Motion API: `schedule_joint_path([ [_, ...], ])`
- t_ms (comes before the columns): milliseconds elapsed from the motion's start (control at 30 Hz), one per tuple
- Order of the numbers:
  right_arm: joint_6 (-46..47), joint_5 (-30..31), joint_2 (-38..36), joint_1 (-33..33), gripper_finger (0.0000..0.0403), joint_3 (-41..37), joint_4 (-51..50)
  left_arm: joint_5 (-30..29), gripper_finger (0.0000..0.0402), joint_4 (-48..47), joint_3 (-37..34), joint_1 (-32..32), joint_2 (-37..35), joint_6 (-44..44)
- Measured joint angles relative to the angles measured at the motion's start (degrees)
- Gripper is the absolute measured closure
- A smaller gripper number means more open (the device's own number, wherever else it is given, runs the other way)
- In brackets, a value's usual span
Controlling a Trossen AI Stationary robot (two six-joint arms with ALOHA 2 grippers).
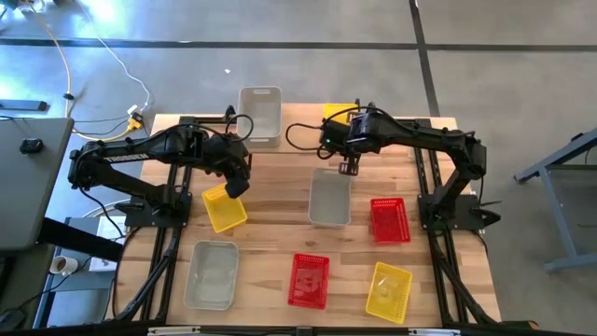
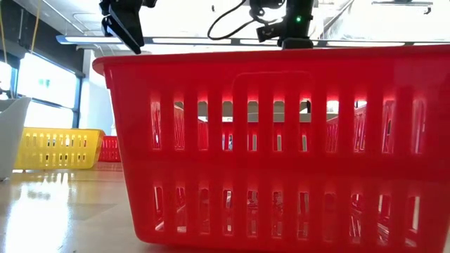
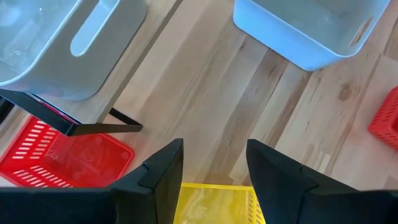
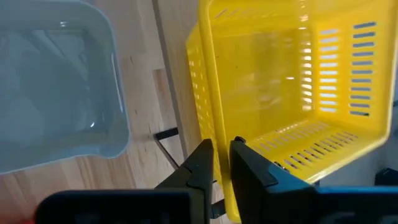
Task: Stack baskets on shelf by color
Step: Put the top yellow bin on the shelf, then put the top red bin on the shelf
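Observation:
On the shelf (image 1: 298, 140) at the table's far edge stand a pale grey basket (image 1: 259, 114) and a yellow basket (image 1: 340, 110), which is mostly hidden under my right arm. My right gripper (image 1: 349, 167) is shut on that yellow basket (image 4: 292, 81) at the shelf's front edge. My left gripper (image 1: 237, 186) is open above the far end of a yellow basket (image 1: 224, 207) that lies on the table; its rim (image 3: 211, 200) shows between the fingers, untouched. A red basket (image 3: 62, 155) stands under the shelf. My right gripper pinches the rim of the yellow basket's near wall (image 4: 219, 134) between its two fingers, close to a corner. The fingers come from above and from the table's right side. I cannot tell whether the basket rests on the shelf or hangs just above it.
On the table lie a grey basket (image 1: 329, 198) in the middle, a red basket (image 1: 390, 220) to its right, and a grey (image 1: 211, 274), a red (image 1: 309, 280) and a yellow basket (image 1: 388, 291) along the near edge. A black shelf leg (image 4: 165, 134) stands near my right gripper.

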Motion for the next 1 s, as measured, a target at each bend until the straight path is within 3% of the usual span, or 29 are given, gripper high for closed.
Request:
schedule_joint_path([
  [233, 0.53, -0.07, 0.02, 0.03, 0.0335, 0.48, 0.51, -0.25, 0.0236, 0.01, 0.00, 0.04, 0.00, 1.26],
  [1000, 9.95, -3.07, 0.02, 0.19, 0.0334, 8.21, -3.80, -4.50, 0.0236, -2.60, 0.00, 1.53, -1.10, 6.09],
])
